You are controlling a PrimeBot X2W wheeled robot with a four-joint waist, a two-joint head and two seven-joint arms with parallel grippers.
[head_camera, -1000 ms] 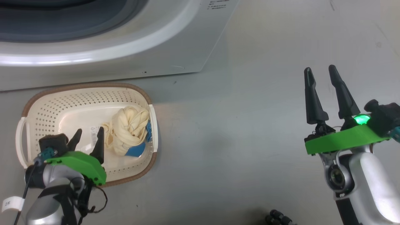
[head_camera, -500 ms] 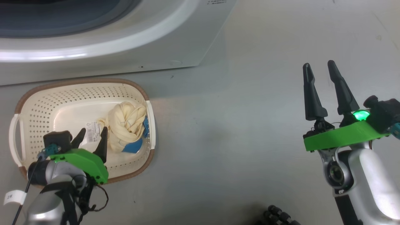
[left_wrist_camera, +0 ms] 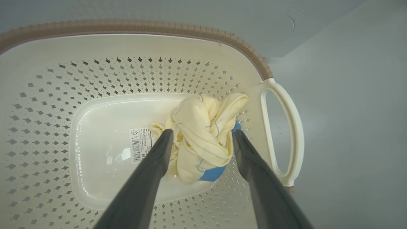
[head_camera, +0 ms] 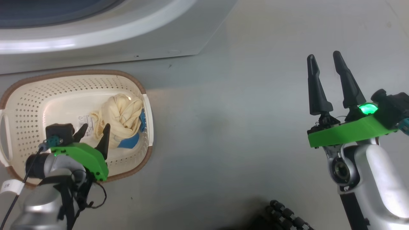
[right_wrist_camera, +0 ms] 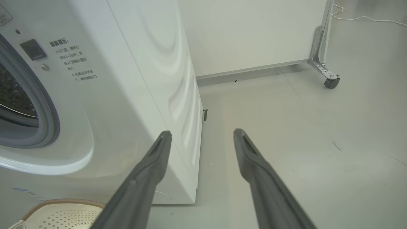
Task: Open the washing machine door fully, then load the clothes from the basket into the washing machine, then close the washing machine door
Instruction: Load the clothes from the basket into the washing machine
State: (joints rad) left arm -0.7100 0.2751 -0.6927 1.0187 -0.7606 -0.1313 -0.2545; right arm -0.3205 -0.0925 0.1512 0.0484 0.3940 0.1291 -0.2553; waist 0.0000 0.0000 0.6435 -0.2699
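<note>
While the left gripper hangs over the basket at the lower left of the head view, its jaws stand wide apart and hold nothing. Just right of it, the clothes lie as one twisted cream-yellow bundle with a blue patch, against the basket's right-hand wall. In the left wrist view the two dark fingers flank that bundle, one on each side; whether they touch the fabric cannot be told. A paper label shows on the basket's bottom, left of the bundle, and a white handle stands at the frame's right.

Across the upper left of the head view runs the washing machine, its white front just above the basket's brown rim. Grey floor fills the middle.

At the right edge the right gripper hovers over that floor, well apart from the basket, fingers spread and empty. Its wrist view has the machine's grey gasket and steel drum at the left, and a caster at the upper right.
</note>
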